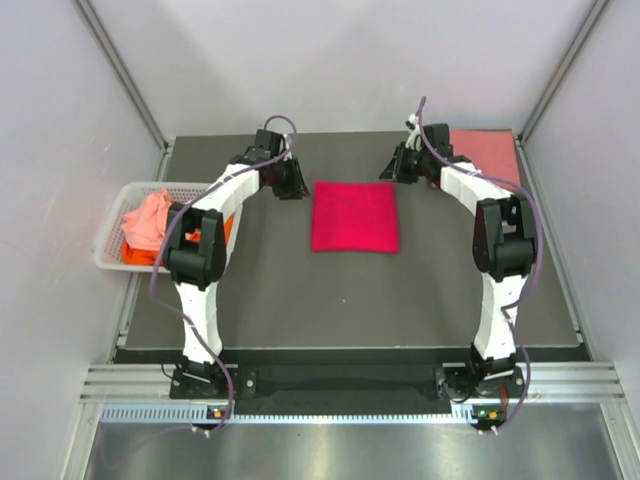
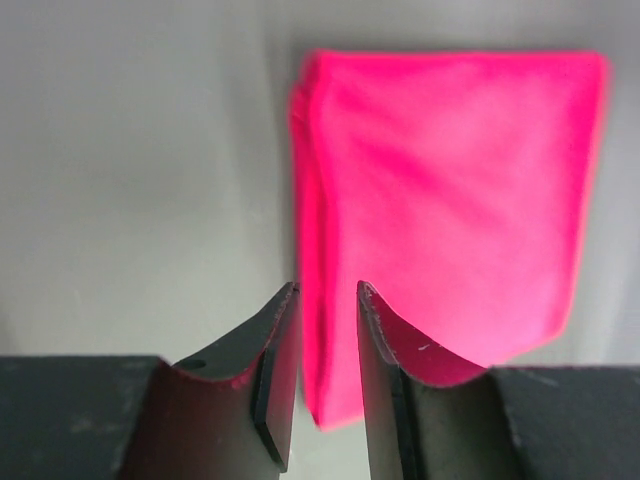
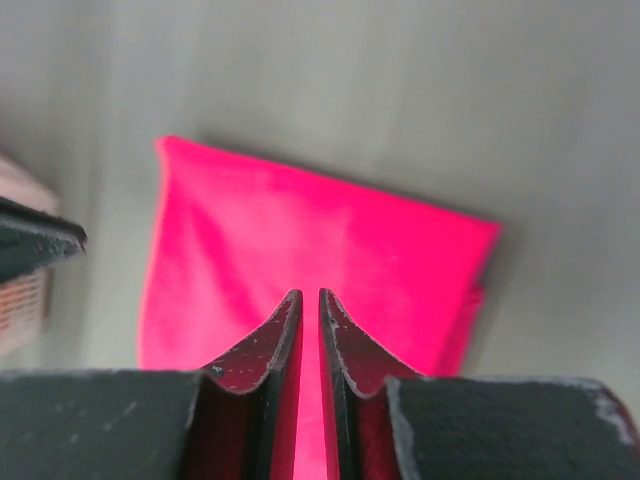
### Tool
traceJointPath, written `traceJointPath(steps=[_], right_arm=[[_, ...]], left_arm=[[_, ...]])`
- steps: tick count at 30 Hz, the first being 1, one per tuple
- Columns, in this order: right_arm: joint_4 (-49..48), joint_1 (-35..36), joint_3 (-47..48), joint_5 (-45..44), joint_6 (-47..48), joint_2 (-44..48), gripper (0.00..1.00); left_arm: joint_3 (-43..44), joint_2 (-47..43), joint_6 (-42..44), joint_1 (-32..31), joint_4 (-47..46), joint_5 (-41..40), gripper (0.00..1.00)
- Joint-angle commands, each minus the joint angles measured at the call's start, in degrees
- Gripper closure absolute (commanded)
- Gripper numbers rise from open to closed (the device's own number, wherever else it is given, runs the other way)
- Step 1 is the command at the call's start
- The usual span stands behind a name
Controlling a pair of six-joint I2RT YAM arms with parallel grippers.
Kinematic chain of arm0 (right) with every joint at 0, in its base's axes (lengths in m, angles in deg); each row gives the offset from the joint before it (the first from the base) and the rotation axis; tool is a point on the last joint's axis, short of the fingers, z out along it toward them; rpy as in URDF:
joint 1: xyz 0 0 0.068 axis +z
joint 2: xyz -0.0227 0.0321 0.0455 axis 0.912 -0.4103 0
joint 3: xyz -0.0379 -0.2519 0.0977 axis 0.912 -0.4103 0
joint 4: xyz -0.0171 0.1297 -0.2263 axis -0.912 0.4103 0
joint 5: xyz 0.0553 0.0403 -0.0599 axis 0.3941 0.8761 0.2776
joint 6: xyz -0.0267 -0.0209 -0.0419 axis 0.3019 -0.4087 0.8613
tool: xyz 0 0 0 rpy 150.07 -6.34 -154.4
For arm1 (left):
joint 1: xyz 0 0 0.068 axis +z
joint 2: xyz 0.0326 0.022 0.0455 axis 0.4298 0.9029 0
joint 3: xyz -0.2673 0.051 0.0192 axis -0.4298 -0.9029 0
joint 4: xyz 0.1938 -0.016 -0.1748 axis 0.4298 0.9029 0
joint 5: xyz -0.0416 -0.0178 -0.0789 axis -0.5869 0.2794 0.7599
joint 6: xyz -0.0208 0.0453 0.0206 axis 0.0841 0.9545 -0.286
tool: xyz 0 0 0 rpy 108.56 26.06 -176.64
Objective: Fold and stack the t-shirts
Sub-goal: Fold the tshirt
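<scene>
A bright magenta-red t-shirt (image 1: 355, 217) lies folded into a flat rectangle at the middle of the dark mat. My left gripper (image 1: 292, 185) hovers just off its far left corner, jaws slightly open and empty; in the left wrist view the magenta-red shirt (image 2: 450, 200) lies below the gripper (image 2: 328, 285). My right gripper (image 1: 397, 170) hangs near the far right corner, jaws almost together with nothing in them; its wrist view shows the shirt (image 3: 300, 230) under the gripper (image 3: 310, 292). A coral-pink folded shirt (image 1: 490, 152) lies at the back right.
A white slotted basket (image 1: 110, 235) stands over the mat's left edge, holding a crumpled salmon pink shirt (image 1: 150, 218) over an orange one (image 1: 135, 252). Grey walls close in on both sides and behind.
</scene>
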State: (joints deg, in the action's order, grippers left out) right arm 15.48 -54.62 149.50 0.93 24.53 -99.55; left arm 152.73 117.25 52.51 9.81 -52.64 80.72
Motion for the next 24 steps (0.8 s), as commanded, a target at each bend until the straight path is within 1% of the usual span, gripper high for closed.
traceJointPath(steps=[1,3,6,7,8,9,11,12,13,14,15,17,20,24], right_arm=[[-2.91,1.93,-1.97,2.92,-1.63,5.34,0.87],[-4.32,2.64,-3.2,3.53,-2.25,5.0,0.87],[-7.74,3.6,-4.34,7.04,-4.01,3.68,0.87],[-9.31,4.48,-5.31,9.75,-5.75,3.24,0.87],[-13.16,5.01,-5.66,10.91,-6.55,2.63,0.87],[-14.76,5.54,-5.84,12.14,-7.34,0.79,0.86],[-18.55,6.77,-5.32,15.31,-10.15,-1.85,0.86],[-19.86,7.03,-5.05,16.45,-11.3,-4.73,0.86],[-22.57,7.3,-4.97,18.02,-13.57,-6.15,0.86],[-23.21,7.3,-4.96,18.21,-14.46,-7.56,0.86],[-23.13,7.39,-4.7,18.22,-14.91,-9.92,0.86],[-20.85,7.21,-3.74,16.99,-13.42,-11.78,0.86],[-19.53,6.95,-2.86,16.64,-11.84,-13.46,0.86],[-20.23,6.07,-2.95,16.02,-12.01,-11.89,0.85]], left_arm=[[-5.92,-7.42,0.97,-1.15,-2.46,1.44,0.66],[-8.39,-7.78,0.26,-1.5,-3.61,2.78,0.66],[-12.97,-7.78,-0.18,-2.03,-5.19,4.27,0.66],[-14.89,-7.44,-0.35,-2.11,-5.8,5.41,0.66],[-16.3,-7.17,-0.96,-2.29,-7.03,6.11,0.66],[-17.53,-6.99,-1.4,-2.64,-8.26,6.56,0.66],[-20.35,-5.59,-2.81,-2.9,-11.25,8.13,0.71],[-21.14,-5.06,-3.16,-3.17,-12.13,8.93,0.72],[-22.19,-3.93,-3.43,-3.43,-12.57,9.19,0.76],[-22.64,-3.57,-3.34,-3.69,-11.88,8.59,0.81],[-22.82,-3.3,-3.08,-4.05,-11.01,6.41,0.91],[-24.05,-3.3,-2.73,-4.31,-9.6,4.46,1.0],[-26.07,-4.7,-2.81,-4.31,-8.1,0.86,1.0],[-26.95,-6.46,-2.46,-4.4,-5.21,-3.36,1.0]])
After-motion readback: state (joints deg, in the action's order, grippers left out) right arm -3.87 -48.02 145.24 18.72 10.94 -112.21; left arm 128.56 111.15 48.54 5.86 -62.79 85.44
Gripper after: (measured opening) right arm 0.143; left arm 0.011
